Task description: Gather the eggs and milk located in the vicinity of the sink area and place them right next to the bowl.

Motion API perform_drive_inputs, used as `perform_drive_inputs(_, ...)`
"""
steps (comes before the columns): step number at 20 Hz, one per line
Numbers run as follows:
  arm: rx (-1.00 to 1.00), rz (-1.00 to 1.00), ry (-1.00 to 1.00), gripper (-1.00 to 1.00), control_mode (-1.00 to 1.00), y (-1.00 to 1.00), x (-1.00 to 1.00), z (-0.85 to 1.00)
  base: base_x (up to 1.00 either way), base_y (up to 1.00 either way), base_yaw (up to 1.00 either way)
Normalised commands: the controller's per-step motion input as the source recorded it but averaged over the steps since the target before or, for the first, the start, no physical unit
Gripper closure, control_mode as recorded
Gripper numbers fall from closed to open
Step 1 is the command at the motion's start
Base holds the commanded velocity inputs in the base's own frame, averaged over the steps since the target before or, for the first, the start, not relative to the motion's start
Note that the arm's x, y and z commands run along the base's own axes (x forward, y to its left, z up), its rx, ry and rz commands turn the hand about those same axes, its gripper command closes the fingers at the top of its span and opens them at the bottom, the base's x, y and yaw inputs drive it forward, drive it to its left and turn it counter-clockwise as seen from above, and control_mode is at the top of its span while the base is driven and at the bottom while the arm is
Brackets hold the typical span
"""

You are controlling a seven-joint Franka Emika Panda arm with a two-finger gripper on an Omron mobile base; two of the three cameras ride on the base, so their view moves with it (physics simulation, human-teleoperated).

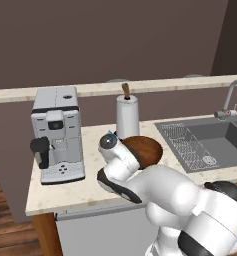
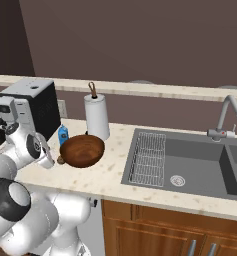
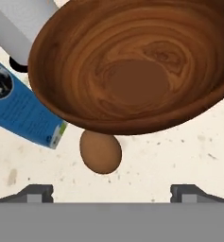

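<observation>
Crowding bowl (image 3: 132,71): milk (image 3: 19,106), 1 egg (image 3: 100,152), paper-towel roll (image 2: 97,117).

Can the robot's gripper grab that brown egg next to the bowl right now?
Probably yes. The gripper is open, and the egg lies on bare counter just ahead of its fingertips. Nothing sits between them, though the bowl rim overhangs the egg's far side and the milk is close.

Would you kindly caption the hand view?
Open gripper above brown egg beside wooden bowl and milk carton.
</observation>
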Motion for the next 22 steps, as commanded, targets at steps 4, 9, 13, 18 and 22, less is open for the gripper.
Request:
perform_drive_inputs(4, 0.04, 0.14, 0.11, -1.0, -1.0, -0.37, -0.1, 0.47, 0.0, 0.0, 0.0)
perform_drive_inputs(9, 0.01, 0.25, 0.23, -1.0, -1.0, -0.62, 0.0, 0.64, 0.0, 0.0, 0.0)
perform_drive_inputs(13, -0.09, 0.15, 0.12, -1.0, -1.0, -0.26, 0.04, 0.61, 0.0, 0.0, 0.0)
perform_drive_inputs(18, -0.12, 0.2, 0.12, -1.0, -1.0, -0.41, 0.04, 0.65, 0.0, 0.0, 0.0)
perform_drive_inputs(22, -0.19, 0.26, 0.19, -1.0, -1.0, -0.29, -0.02, 0.4, 0.0, 0.0, 0.0)
